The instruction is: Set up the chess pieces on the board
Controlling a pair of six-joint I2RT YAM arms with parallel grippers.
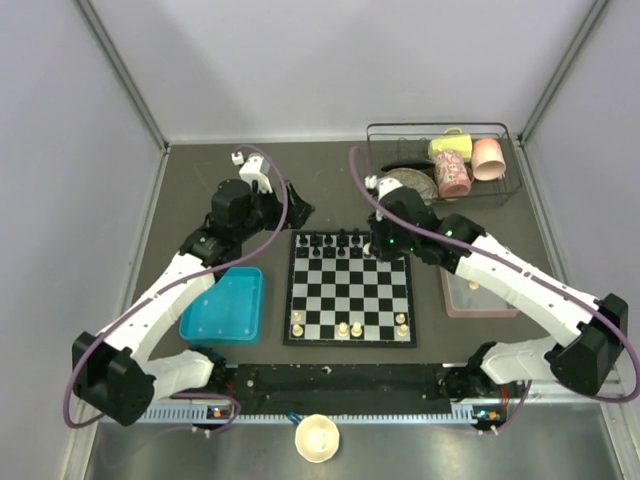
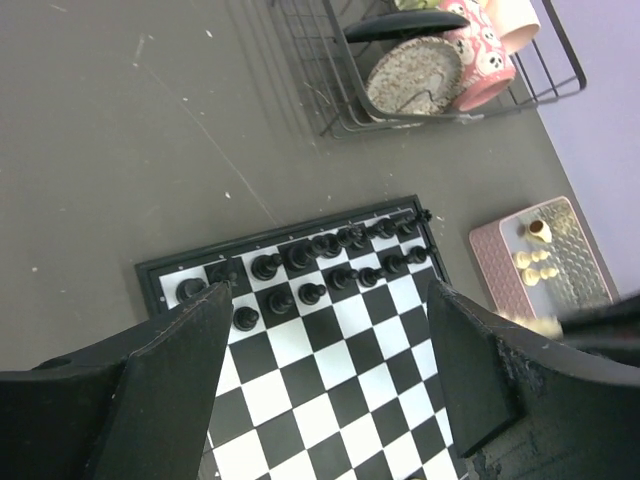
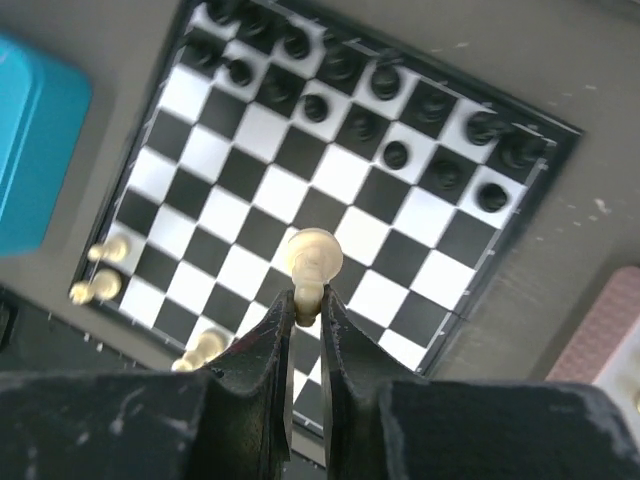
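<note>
The chequered board (image 1: 350, 287) lies mid-table, with black pieces along its far rows. Several cream chess pieces (image 1: 343, 328) stand on its near row. My right gripper (image 1: 375, 243) hovers over the board's far right part. In the right wrist view the gripper (image 3: 308, 300) is shut on a cream pawn (image 3: 313, 258), held above the board (image 3: 262, 130), with other cream pieces (image 3: 110, 248) at the near edge. My left gripper (image 1: 296, 213) is beyond the board's far left corner. In its wrist view it (image 2: 328, 295) is open and empty above the board (image 2: 330, 370).
A pinkish tray (image 1: 478, 300) right of the board holds more cream pieces (image 2: 535, 262). A blue tray (image 1: 225, 305) lies left of the board. A wire rack (image 1: 440, 165) with cups and a plate stands at the back right. A cream bowl (image 1: 318, 437) sits at the front edge.
</note>
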